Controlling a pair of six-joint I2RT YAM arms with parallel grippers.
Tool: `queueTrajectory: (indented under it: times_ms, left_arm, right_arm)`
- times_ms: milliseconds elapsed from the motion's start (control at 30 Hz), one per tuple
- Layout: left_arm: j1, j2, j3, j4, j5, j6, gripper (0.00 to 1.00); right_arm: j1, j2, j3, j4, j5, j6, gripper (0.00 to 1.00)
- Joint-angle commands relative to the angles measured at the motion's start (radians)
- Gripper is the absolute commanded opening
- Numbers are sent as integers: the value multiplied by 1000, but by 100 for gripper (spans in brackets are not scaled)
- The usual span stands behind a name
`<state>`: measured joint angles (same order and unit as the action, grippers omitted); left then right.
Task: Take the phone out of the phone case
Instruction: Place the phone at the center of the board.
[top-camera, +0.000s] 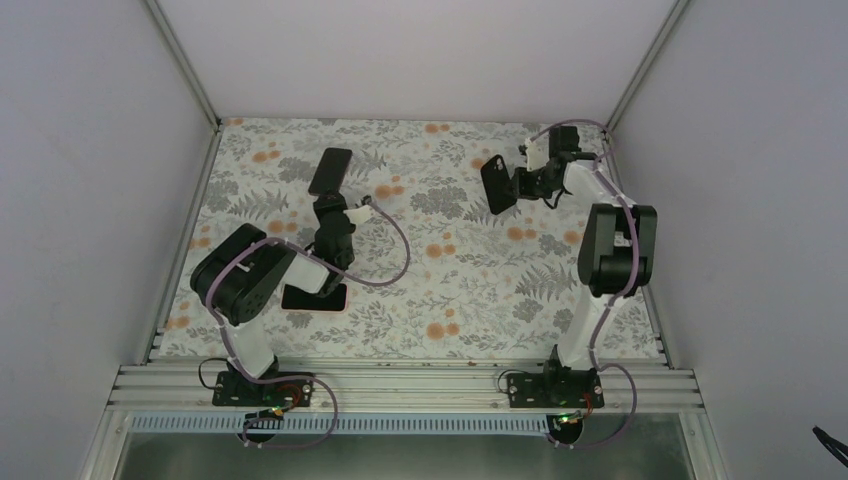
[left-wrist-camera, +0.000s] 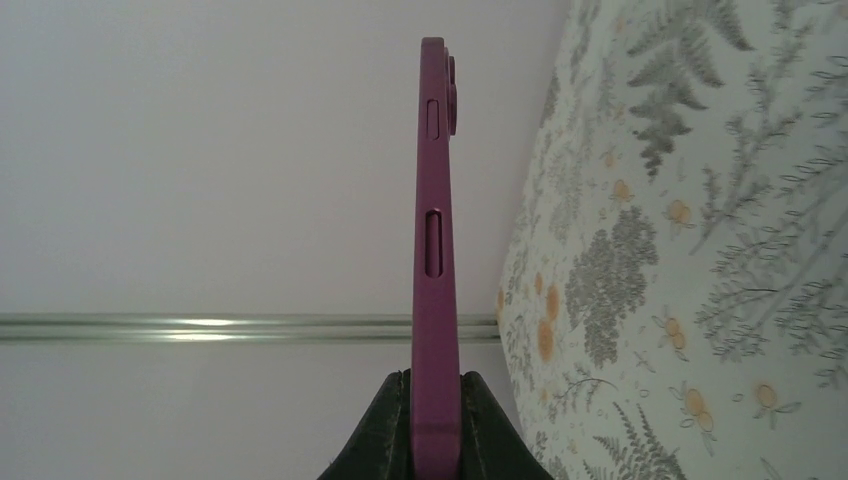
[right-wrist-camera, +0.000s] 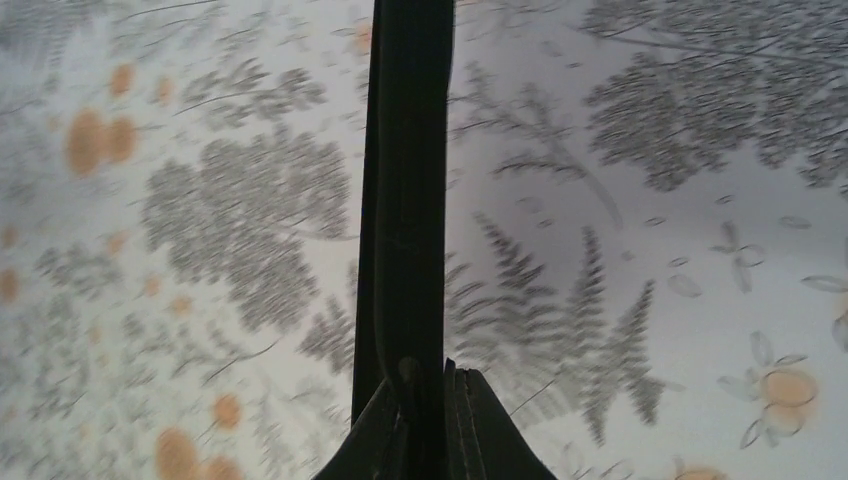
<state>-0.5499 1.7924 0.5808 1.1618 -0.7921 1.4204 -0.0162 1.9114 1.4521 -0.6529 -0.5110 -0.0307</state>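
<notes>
Showing both arms raised over the floral surface (top-camera: 450, 290); left pincer (left-wrist-camera: 435, 415) clamped on the upright magenta-edged phone (top-camera: 330, 170); right pincer (right-wrist-camera: 422, 405) clamped on the thin black case (top-camera: 497, 185), well apart from the phone; a dark slab (top-camera: 312, 297) lies flat beneath the left arm.

Top end of black slab (right-wrist-camera: 405, 200) beyond frame; tablecloth (right-wrist-camera: 230, 220) blurred.

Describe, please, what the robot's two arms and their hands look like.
The left arm and right arm each have white links between bulky black joint housings, a black base plate and a looping purple cable. The left hand and right hand are mostly black, with tapered dark fingers.
</notes>
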Motion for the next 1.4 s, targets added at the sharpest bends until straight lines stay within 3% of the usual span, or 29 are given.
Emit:
queueTrajectory:
  times_ms: [0,267,400,567,767,967,1133,1267,1300,1333,1367]
  left_arm:
    - [-2,34,-18,39,33,-23,2]
    - [-9,119,-38,52,39,10,2]
    - [-17,142,-39,36,49,21,3]
    - [-26,140,-24,-95,74,-10,7]
    - [-37,135,-7,-242,89,-23,13]
    - [-62,57,34,-546,191,-156,40]
    - [-90,-22,99,-875,340,-263,54]
    - [-100,-81,194,-1187,510,-356,77]
    - [-104,-89,221,-1249,538,-381,91]
    - [-109,-91,260,-1328,563,-415,98]
    - [-111,-91,305,-1412,601,-451,100]
  right_arm:
    - [-27,107,113,-41,133,45,4]
    - [-45,188,197,-98,183,36,4]
    - [-45,194,211,-121,198,14,17]
    - [-45,231,268,-198,244,-6,18]
    - [-59,258,292,-249,317,-39,33]
    - [-69,208,259,-226,405,-82,57]
    - [-71,147,270,-229,484,-110,65]
    - [-70,89,316,-267,488,-133,73]
    - [-69,75,332,-278,486,-142,76]
    - [-69,52,350,-287,479,-151,80]
    - [-67,27,354,-287,474,-161,84]
